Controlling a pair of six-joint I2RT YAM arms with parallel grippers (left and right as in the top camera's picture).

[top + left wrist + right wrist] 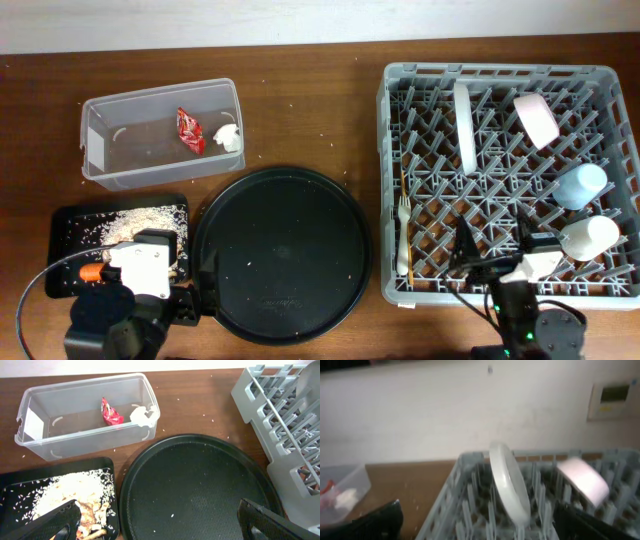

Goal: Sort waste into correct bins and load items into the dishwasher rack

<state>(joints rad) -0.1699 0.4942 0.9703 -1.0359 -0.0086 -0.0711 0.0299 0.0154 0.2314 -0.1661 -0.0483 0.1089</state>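
The grey dishwasher rack (pixel 400 170) on the right holds the pale grey plate (pixel 464 125) on edge, the white-pink bowl (pixel 537 118), the light-blue cup (pixel 582 185), the white cup (pixel 590 238), the white fork (pixel 403 235) and the chopsticks (pixel 406 190). The clear tub (pixel 100 130) holds the red wrapper (pixel 189 130) and white tissue (pixel 230 138). The small black tray (pixel 65 225) holds beige scraps (pixel 130 222), brown pieces (pixel 92 510) and an orange carrot (pixel 90 272). My left gripper (pixel 160 522) is open and empty above the trays. My right gripper (pixel 480 522) is open and empty over the rack's front edge.
A large round black tray (pixel 282 255) lies in the middle front with a few rice grains on it. Crumbs are scattered on the brown table. A white wall stands behind the table.
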